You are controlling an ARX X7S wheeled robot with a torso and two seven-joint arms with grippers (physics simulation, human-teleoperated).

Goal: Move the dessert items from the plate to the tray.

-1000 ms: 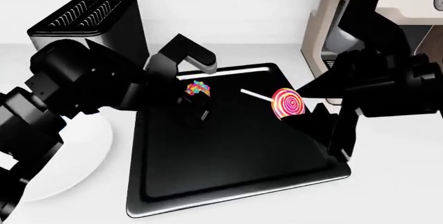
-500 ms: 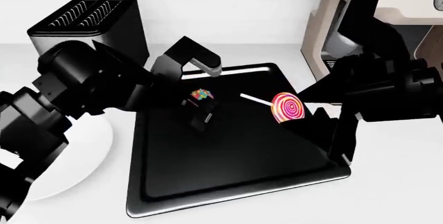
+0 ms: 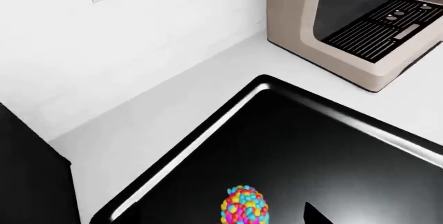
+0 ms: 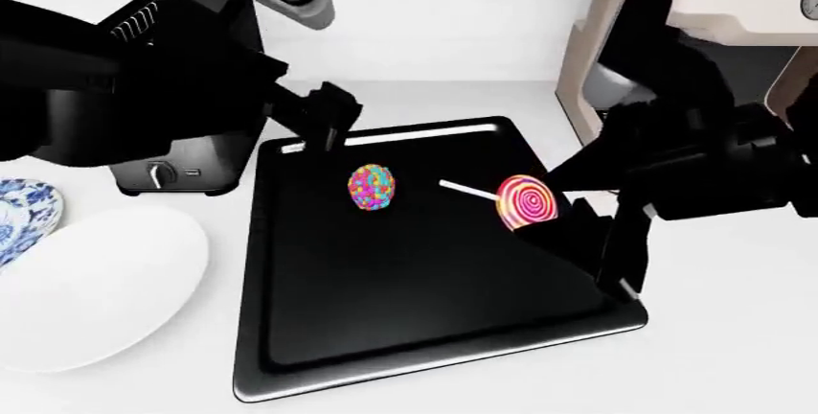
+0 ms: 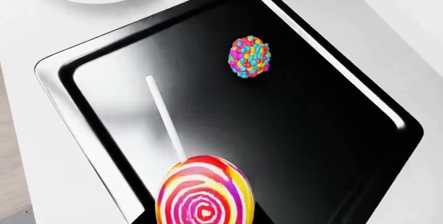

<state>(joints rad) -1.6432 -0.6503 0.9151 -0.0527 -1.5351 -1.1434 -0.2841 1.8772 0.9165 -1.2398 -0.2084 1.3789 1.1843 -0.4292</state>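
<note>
Head view: the left arm is raised above the tray's far left corner, its left gripper (image 4: 329, 119) hanging beside the toaster (image 4: 192, 160); whether the jaws are parted cannot be told. The right gripper (image 4: 601, 241) reaches low over the tray's right edge at the lollipop (image 4: 527, 199); its jaws are dark against the tray and their state is unclear. The glossy black tray (image 4: 422, 337) has rounded corners and a low rim. On it lies the beaded candy ball (image 4: 372, 188); the swirled lollipop with thin white stick is at the right gripper. The white plate (image 4: 90, 289) is smooth and oval.
</note>
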